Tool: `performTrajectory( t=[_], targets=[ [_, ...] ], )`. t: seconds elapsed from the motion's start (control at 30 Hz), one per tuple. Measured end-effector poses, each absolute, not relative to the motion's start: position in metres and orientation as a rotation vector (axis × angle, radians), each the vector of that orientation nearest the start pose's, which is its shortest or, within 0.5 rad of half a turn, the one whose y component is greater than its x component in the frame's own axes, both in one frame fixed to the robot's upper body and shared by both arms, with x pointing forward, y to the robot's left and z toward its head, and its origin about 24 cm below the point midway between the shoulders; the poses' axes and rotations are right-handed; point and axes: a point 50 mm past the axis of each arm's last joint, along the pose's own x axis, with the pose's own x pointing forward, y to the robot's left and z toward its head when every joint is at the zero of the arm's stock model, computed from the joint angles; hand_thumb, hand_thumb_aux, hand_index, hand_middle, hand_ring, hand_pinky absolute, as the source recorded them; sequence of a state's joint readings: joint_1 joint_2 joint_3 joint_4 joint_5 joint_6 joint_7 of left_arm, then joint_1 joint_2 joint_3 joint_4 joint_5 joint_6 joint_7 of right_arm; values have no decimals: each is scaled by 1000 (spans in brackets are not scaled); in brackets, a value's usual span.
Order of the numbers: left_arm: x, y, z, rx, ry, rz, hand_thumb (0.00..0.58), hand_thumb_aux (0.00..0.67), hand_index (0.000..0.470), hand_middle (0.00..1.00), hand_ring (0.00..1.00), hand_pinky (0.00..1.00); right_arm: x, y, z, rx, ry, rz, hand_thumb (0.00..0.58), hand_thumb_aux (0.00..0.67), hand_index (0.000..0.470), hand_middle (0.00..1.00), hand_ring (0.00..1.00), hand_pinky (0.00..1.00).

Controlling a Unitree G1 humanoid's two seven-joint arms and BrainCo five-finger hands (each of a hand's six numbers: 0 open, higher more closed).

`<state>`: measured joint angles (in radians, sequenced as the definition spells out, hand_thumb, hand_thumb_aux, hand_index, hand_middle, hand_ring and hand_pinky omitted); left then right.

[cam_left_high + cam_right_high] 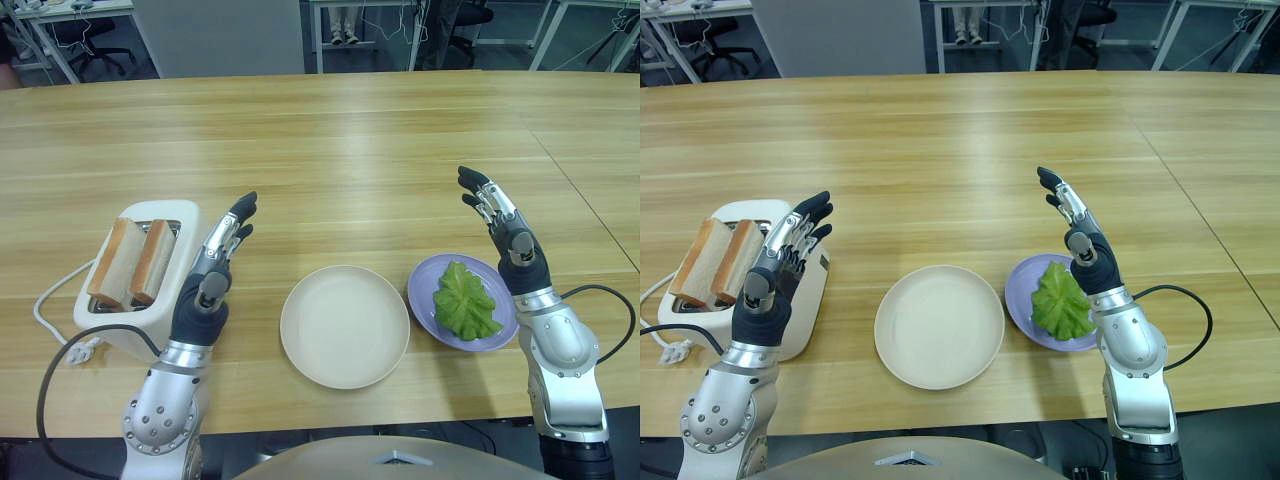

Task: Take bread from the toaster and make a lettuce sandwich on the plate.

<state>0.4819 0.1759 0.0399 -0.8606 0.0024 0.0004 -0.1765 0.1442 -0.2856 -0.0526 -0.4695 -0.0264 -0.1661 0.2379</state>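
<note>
Since both slices of bread (pixel 132 262) stand upright in the toaster (pixel 120 325) and the plate (pixel 345 325) carries nothing, I judge the first step, fetching bread, not yet begun. My left robot hand (pixel 215 268) hangs just beside the toaster at its three o'clock, fingers spread apart and holding nothing. My right robot hand (pixel 505 225) hovers at about one o'clock of the purple dish (pixel 424 287), likewise spread and holding nothing. The lettuce (pixel 465 300) lies in that dish, at the plate's three o'clock on the bench (pixel 350 150). Next, I think, the left robot hand must swing toward nine o'clock over the slots, pinch the nearer slice by its crust, and lift straight up so the toaster stays put.
</note>
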Motion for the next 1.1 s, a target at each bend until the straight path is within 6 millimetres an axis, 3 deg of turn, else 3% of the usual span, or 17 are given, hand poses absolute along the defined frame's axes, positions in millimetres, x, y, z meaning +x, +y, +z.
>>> performTrajectory(
  t=[0.47, 0.57, 0.63, 0.7, 0.83, 0.97, 1.1],
  targets=[
    [149, 173, 149, 295, -373, -110, 0, 0, 0, 0, 0, 0, 208, -177, 137, -390, -466, 254, 0, 0, 0, 0, 0, 0],
    [152, 191, 164, 435, -399, 34, 0, 0, 0, 0, 0, 0, 208, -175, 137, -393, -467, 260, 0, 0, 0, 0, 0, 0],
    [149, 212, 187, 601, -429, 185, 0, 0, 0, 0, 0, 0, 209, -174, 136, -392, -467, 265, 0, 0, 0, 0, 0, 0],
    [144, 229, 210, 796, -442, 300, 0, 0, 0, 0, 0, 0, 210, -174, 136, -392, -466, 265, 0, 0, 0, 0, 0, 0],
    [138, 259, 237, 1205, -334, 475, 0, 0, 0, 0, 0, 0, 212, -176, 133, -392, -457, 260, 0, 0, 0, 0, 0, 0],
    [140, 282, 224, 1389, -104, 512, 0, 0, 0, 0, 0, 0, 213, -177, 131, -398, -458, 250, 0, 0, 0, 0, 0, 0],
    [143, 308, 184, 1489, 228, 451, 0, 0, 0, 0, 0, 0, 215, -179, 129, -408, -459, 241, 0, 0, 0, 0, 0, 0]
  ],
)
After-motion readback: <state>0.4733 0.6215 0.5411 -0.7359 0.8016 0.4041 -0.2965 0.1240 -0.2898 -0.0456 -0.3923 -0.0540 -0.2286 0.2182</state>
